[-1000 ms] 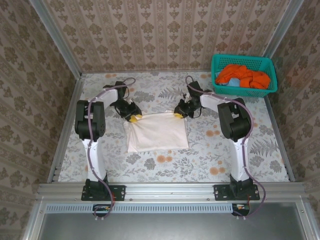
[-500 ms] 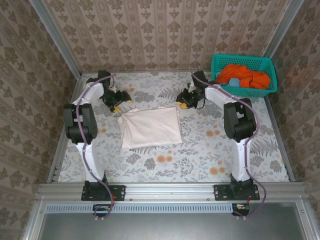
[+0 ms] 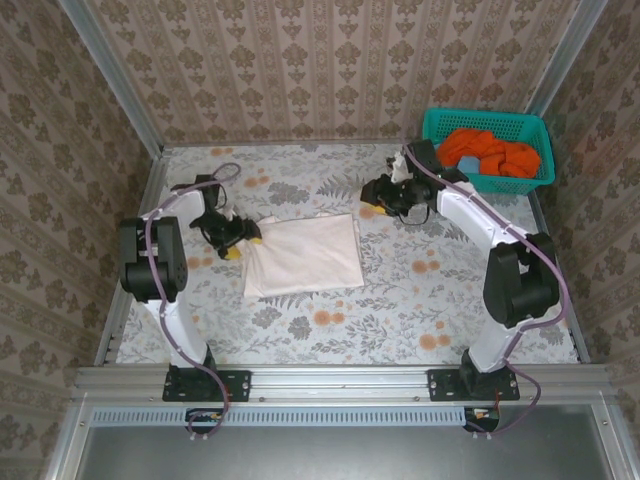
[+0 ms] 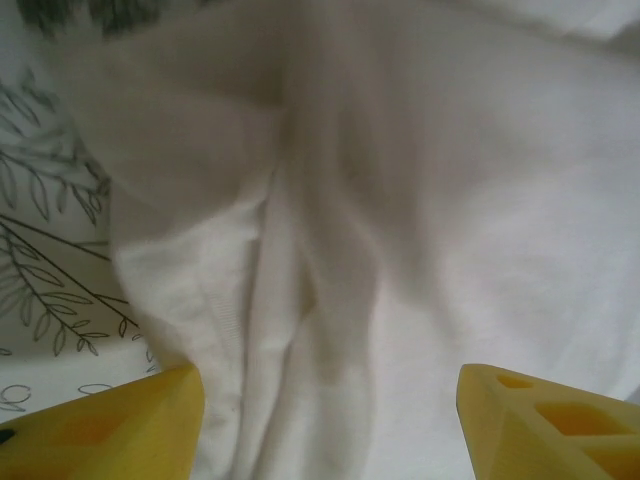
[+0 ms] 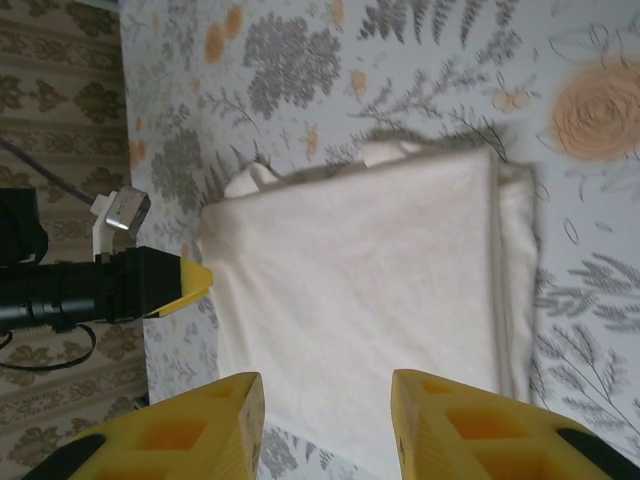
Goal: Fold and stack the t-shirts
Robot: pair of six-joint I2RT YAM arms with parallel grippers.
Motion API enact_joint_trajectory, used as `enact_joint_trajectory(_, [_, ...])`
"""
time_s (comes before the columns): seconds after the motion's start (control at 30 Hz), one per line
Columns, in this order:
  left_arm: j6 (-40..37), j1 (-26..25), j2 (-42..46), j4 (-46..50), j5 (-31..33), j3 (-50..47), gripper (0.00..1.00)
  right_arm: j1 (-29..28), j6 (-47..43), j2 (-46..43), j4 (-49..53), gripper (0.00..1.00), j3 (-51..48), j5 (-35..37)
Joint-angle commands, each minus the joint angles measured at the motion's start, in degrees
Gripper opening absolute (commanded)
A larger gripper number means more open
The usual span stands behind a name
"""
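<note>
Cream t-shirt (image 3: 305,255) lies flat on the surface (image 3: 430,300), a little left of centre. It is already folded into a compact rectangle with no sleeves showing. Its right edge is straight and layered. Its far-left corner is rumpled, with soft ridges running through the cloth in the left wrist view.

Left gripper (image 3: 236,243) is low at that rumpled left edge. Its yellow fingers (image 4: 120,425) are spread wide with cloth lying between them, and nothing is pinched.

Right gripper (image 3: 375,196) hangs off the far-right corner of the shirt, clear of it, toward the teal basket (image 3: 440,130). Its jaws are apart and hold nothing. Its camera looks down across the whole folded shirt.

Orange t-shirts (image 3: 485,150) are heaped in the basket at the far right, unfolded.

Step, as judged: tail end of the first shirt's fold, either tidying or one last halving.

Next move, as judged:
- The left gripper needs to close on all layers at the bunched edge, not just the top ply.
- It should then draw the edge square without dragging the stack.
- The right gripper is well placed to reach into the basket for an orange shirt.
</note>
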State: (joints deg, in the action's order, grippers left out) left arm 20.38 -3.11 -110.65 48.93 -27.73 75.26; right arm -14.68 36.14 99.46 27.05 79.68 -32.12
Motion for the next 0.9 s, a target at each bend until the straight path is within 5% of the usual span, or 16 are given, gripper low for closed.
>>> enact_joint_trajectory(0.0, [-2.23,-1.56,-2.01,-2.92,0.66,-0.64,0.66,-0.27,-1.72,-3.14,1.14,0.41,-3.25,-0.51])
enact_joint_trajectory(0.47, [3.23,-2.40,-12.79,0.71,20.67,16.63,0.09,0.77,-3.52,-13.21,6.53,0.41,-10.78,0.56])
enact_joint_trajectory(0.87, [2.34,6.59,-33.15,13.58,28.45,61.80,0.00,2.01,-1.36,-24.45,15.64,0.40,-13.15,4.36])
